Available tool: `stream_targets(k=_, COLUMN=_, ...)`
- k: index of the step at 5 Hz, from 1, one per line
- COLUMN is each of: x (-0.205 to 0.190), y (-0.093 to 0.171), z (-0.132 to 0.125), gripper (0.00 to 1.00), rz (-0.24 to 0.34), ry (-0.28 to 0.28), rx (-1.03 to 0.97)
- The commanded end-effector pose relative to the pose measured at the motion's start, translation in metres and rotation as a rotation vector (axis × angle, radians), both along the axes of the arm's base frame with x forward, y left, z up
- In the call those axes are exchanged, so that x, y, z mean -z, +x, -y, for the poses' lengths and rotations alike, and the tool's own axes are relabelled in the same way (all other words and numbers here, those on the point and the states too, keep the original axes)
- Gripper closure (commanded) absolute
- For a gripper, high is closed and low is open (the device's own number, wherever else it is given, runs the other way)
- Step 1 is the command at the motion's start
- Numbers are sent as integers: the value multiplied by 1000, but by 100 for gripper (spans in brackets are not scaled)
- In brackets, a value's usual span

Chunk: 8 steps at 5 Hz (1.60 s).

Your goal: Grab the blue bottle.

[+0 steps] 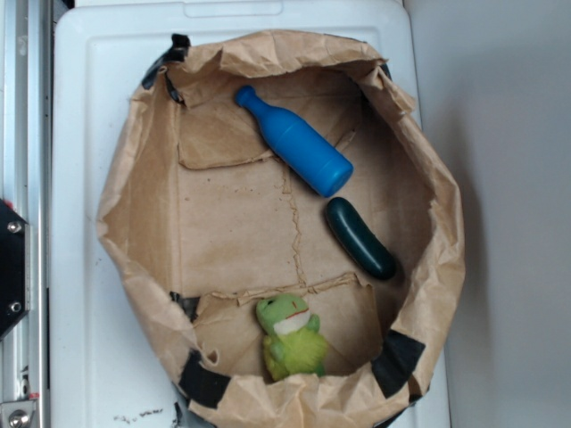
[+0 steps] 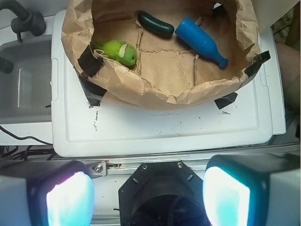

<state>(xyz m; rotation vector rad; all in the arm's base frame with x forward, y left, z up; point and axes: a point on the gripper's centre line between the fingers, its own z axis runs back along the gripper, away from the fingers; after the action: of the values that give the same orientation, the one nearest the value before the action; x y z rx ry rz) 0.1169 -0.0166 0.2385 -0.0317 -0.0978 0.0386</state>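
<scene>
The blue bottle [image 1: 294, 142] lies on its side inside a rolled-down brown paper bag [image 1: 143, 223], near the bag's upper wall, neck toward the upper left. In the wrist view the bottle [image 2: 201, 41] lies at the upper right, neck toward the lower right. My gripper [image 2: 148, 197] is open and empty, its two fingers wide apart at the bottom of the wrist view, high above the robot's black base and well short of the bag. The gripper does not show in the exterior view.
A dark green cucumber [image 1: 359, 237] lies just below the bottle's base. A light green plush frog [image 1: 290, 337] sits at the bag's lower wall. The bag rests on a white plastic lid [image 1: 80, 107]. A grey sink [image 2: 23, 89] with a dark faucet [image 2: 21, 21] lies beside the lid.
</scene>
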Motion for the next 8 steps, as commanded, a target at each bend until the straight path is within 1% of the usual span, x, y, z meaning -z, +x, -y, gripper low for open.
stream_targets(k=1, x=0, y=0, z=0, gripper=0, rz=0, ry=0, rx=0)
stream_targets(k=4, x=0, y=0, z=0, gripper=0, rz=0, ry=0, rx=0)
stream_targets(k=5, x=14, y=31, z=-8, gripper=0, rz=11, ry=-8, rx=73)
stream_targets(k=6, x=20, y=56, z=-10, gripper=0, rz=6, ry=-22, rx=147)
stream_targets(k=7, x=31, y=85, z=-13, gripper=0, rz=15, ry=-57, rx=319)
stream_targets(k=8, x=40, y=108, z=-20, gripper=0, rz=7, ry=-124, rx=452)
